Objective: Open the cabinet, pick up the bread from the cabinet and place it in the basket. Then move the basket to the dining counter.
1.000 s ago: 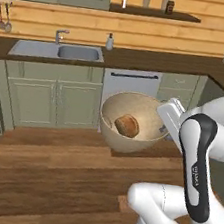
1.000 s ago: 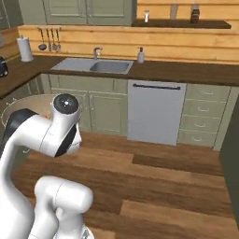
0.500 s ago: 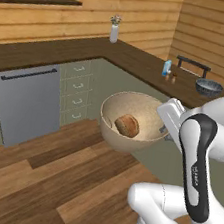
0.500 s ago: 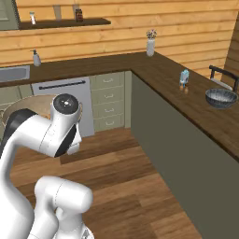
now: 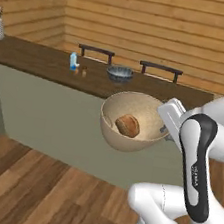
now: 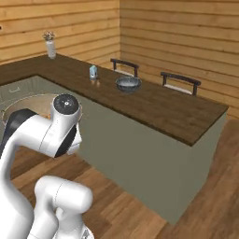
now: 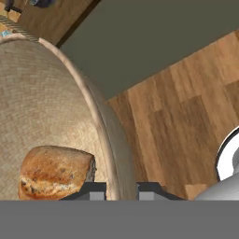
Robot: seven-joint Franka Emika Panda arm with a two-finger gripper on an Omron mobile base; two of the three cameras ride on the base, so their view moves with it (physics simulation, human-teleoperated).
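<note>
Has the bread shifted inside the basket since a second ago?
No. The bread sits at the same spot in the basket; the base turned, changing only the background.

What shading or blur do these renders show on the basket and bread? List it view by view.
Left base view: soft, even light; the basket is pale inside and darker beneath, and the bread looks slightly soft. Hand view: the weave and bread are sharp, with a dark shadow at the bread's right side. Right base view: the dining counter shows no glare.
</note>
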